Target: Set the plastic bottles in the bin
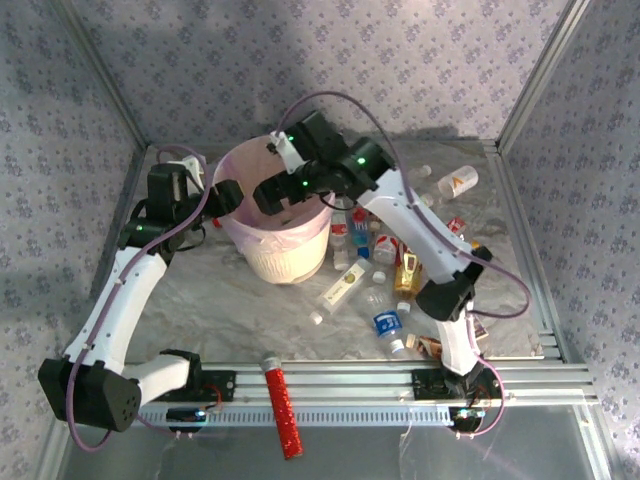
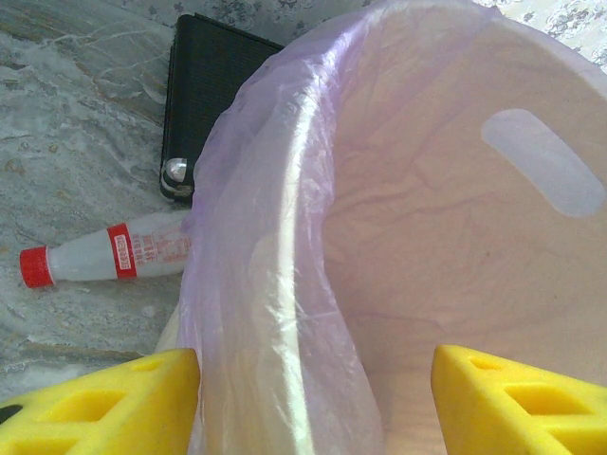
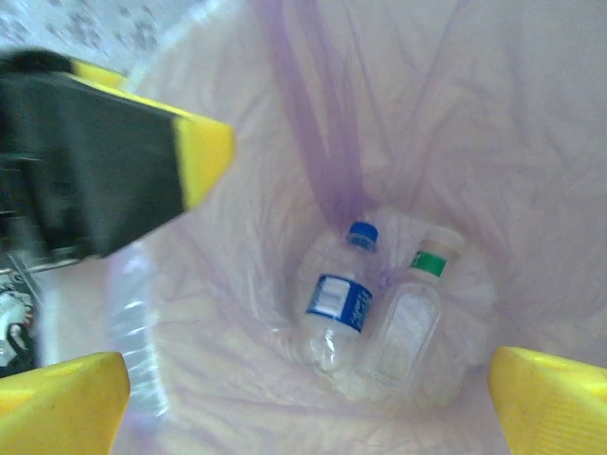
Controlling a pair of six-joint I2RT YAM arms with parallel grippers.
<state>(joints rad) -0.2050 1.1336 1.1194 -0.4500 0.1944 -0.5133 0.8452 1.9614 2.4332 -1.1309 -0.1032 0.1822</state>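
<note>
Plastic bottles (image 1: 345,285) litter the tabletop (image 1: 230,310) right of the bin (image 1: 280,262); two lie at its bottom, directly beneath the empty, wide-open right hand (image 3: 308,389). Left hand (image 2: 313,379) straddles the rim, grip unclear.

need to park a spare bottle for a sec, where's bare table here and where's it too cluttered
Bare table lies in front of the bin, bordered by the left arm and the near rail. Right of the bin it is crowded: plastic bottles lie scattered up to the right arm. Left of the bin, one red-capped bottle lies close.
</note>
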